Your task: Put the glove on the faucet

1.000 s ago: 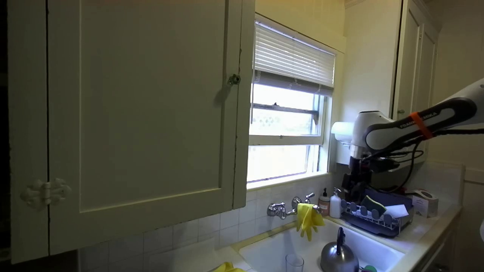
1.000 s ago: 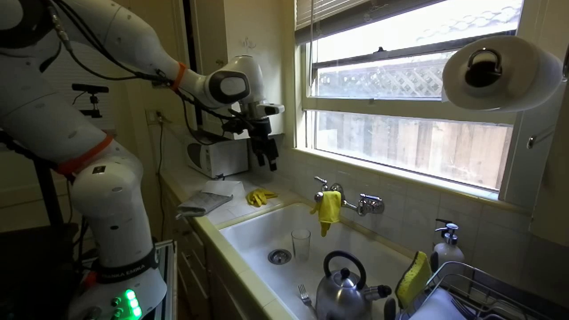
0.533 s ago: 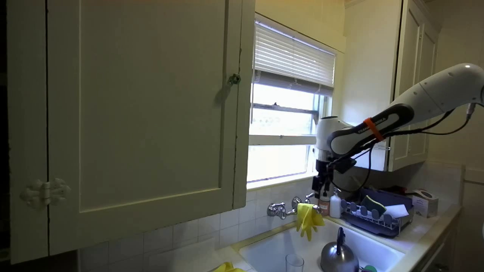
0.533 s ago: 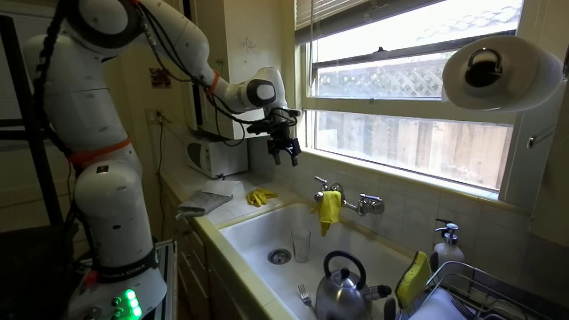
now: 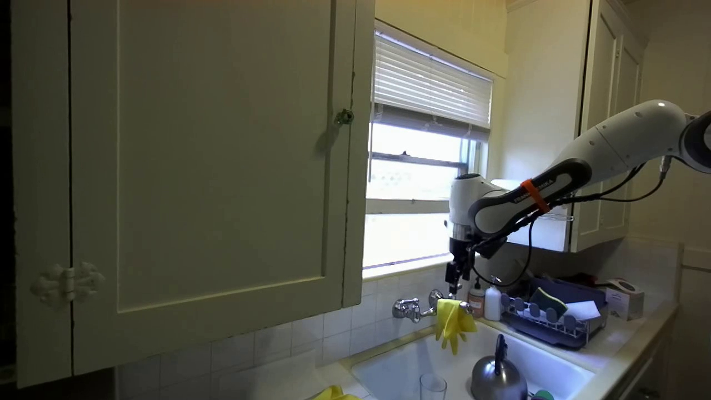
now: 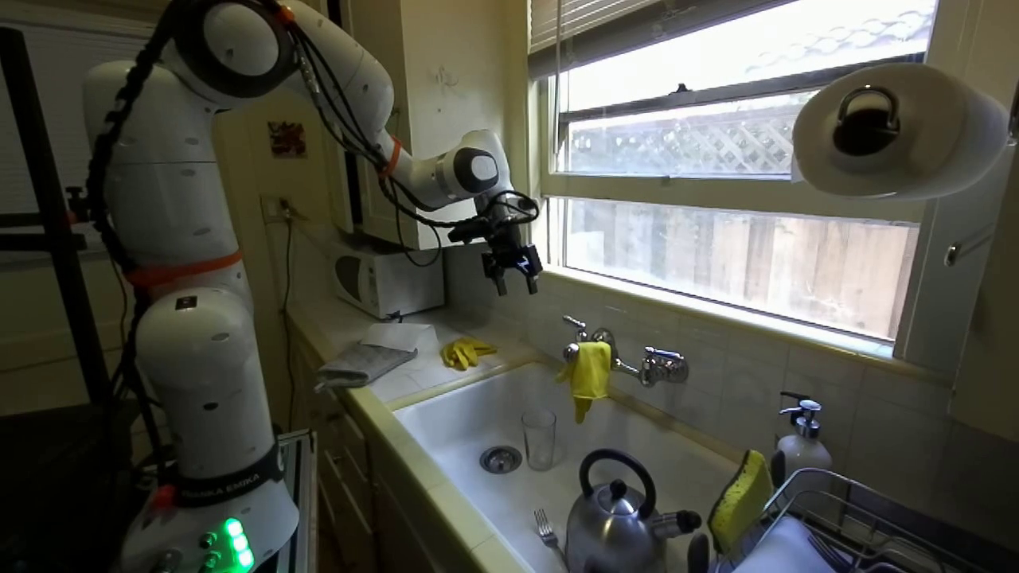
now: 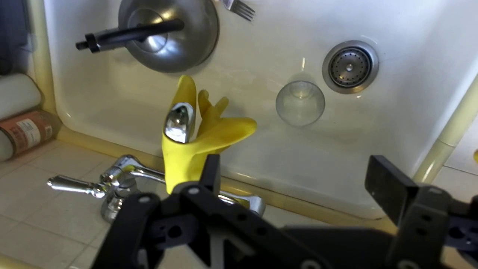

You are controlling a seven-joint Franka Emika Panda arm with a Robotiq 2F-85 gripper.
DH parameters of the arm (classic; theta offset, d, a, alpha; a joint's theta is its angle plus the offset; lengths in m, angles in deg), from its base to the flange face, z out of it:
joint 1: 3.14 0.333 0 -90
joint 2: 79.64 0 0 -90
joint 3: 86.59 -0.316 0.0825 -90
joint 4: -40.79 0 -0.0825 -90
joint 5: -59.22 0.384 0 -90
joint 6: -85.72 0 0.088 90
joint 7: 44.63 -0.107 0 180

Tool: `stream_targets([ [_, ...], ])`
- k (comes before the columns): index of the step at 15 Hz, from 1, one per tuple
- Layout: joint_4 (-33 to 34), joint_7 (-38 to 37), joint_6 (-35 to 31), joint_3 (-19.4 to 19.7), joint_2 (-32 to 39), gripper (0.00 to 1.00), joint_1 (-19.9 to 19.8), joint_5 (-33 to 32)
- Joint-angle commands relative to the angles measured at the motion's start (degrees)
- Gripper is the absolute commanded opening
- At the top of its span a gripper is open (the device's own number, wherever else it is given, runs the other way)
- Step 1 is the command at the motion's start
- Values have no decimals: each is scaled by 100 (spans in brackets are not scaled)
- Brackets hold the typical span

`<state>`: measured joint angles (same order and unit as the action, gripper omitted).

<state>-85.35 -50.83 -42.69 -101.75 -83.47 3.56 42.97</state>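
The limp bright-yellow rubber glove (image 7: 209, 138) hangs over the shiny silver metal faucet (image 7: 179, 124), left of centre in the wrist view. The jaws stand wide apart, empty; a low leftward sweep could snag the loose drape and drag it off. A black-handled steel kettle (image 7: 186, 48), upper left, and clear glass tumbler (image 7: 300, 104), right of centre, might hinder descent. In an exterior view, a second yellow rubber glove (image 6: 464, 352) lies near centre.

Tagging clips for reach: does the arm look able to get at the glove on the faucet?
Likely yes: the open tool hangs higher than the glove, nothing visible between them, though a sideways shift looks needed: the glove lies mostly to one side.
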Motion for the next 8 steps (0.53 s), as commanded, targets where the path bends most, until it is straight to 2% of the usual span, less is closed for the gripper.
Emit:
stream_targets([
  [1,4,986,-1159,246,484,100,162,554],
  [4,197,1994,-2086,225,1159,100,214,1388],
  [6,451,2697,-2226,6,1668,100,216,2098],
  [8,782,3220,-2065,-313,2163,100,194,2538],
])
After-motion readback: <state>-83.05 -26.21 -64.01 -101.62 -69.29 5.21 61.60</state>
